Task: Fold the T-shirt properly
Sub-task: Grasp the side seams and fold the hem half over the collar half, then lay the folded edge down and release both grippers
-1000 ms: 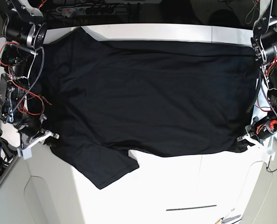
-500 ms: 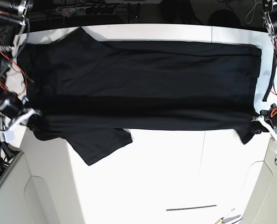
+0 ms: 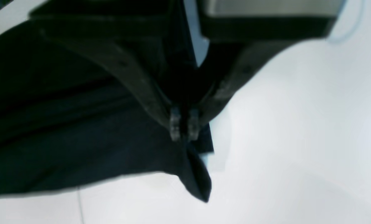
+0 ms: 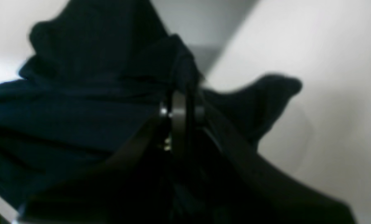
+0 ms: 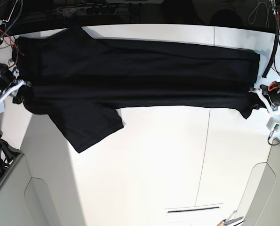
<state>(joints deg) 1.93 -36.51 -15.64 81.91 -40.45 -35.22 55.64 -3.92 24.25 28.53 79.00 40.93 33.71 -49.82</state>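
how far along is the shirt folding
Early. Done: both grippers have hold of the T-shirt, the left gripper and right gripper each shut on an end of its near edge. In hand: that edge is lifted over the table, heading toward the far side for a first lengthwise fold. Left: laying it down, tucking the hanging sleeve, then the crosswise folds.

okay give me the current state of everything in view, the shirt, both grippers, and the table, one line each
T-shirt: near edge lifted at both ends and carried over the far half; one sleeve hangs toward the near side.
Left gripper: shut on the T-shirt's edge.
Right gripper: shut on the T-shirt.
Table: white, its far part under the T-shirt.
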